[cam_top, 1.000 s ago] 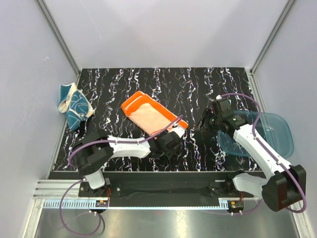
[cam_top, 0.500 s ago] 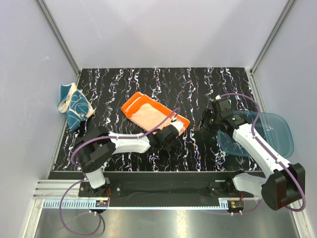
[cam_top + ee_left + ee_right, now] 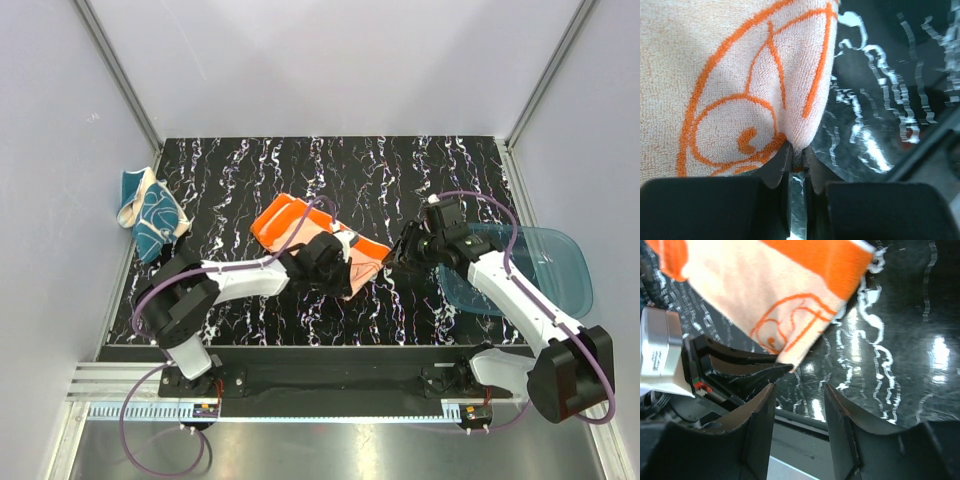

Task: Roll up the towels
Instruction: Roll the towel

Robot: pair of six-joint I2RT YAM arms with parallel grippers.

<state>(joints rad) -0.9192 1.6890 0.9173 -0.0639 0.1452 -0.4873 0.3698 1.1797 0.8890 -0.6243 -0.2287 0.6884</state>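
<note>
Orange terry corner is pinched in my left hand, jaws nearly together on just the tip of the orange towel. The corner looks raised off the desk and drawn out toward the front. It's a thin bite, so I judge it could slip under a hard pull.

My right hand is just beside the towel's other near corner, fingers about half apart, holding nothing. Its forearm passes over the blue plastic tray.

Beyond that, the rest of the towel lies flat, running diagonally away to the left. The teal towel is crumpled at the far left edge, well apart, not rolled.

Step as I read it: starting the roll on the orange one. To do it well:
- Carry the corner low and straight along the towel's long axis, since a high lift slackens the fold.
- Get the right hand on the other near corner so both edges turn together and the roll stays square.
- Tuck the first turn tight before advancing.
</note>
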